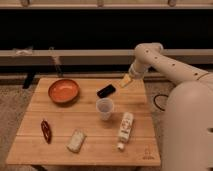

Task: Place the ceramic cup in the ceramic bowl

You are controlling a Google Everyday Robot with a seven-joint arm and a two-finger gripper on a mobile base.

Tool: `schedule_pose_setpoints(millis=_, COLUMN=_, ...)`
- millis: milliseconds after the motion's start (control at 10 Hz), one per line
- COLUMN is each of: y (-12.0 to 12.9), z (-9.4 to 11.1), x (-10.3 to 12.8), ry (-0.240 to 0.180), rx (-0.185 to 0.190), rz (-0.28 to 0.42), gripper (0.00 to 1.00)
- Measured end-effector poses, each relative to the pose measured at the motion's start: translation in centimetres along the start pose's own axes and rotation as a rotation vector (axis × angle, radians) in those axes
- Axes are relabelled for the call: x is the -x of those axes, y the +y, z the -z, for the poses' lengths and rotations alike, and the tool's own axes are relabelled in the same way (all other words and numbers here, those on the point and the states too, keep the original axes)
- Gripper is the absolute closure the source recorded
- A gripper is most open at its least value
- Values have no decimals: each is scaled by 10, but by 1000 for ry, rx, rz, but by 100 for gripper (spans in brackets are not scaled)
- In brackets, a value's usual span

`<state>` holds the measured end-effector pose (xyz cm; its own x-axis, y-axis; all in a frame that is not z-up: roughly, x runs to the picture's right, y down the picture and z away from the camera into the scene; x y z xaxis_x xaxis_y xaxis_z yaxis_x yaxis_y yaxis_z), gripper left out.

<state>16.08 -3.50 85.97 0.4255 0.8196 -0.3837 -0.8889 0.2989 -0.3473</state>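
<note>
The ceramic cup is a small whitish-grey tapered cup standing upright near the middle of the wooden table. The ceramic bowl is a round orange-red bowl with a darker rim at the table's back left, apart from the cup. My gripper is the pale piece at the end of the white arm, hanging just above and behind the cup, a little to its right, and not touching it.
A white bottle with a label lies on its side right of the cup. A pale packet lies front centre. A dark red object lies front left. The white arm reaches in from the right.
</note>
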Motion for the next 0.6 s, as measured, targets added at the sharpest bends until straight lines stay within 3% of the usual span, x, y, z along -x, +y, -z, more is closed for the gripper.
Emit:
schedule_pose_setpoints(millis=400, y=1, z=0, x=1, ry=2, rx=-2, rz=5, gripper=20)
schedule_pose_setpoints(millis=600, y=15, z=-1, x=-6, ry=18, rx=-1, rz=56, gripper=20)
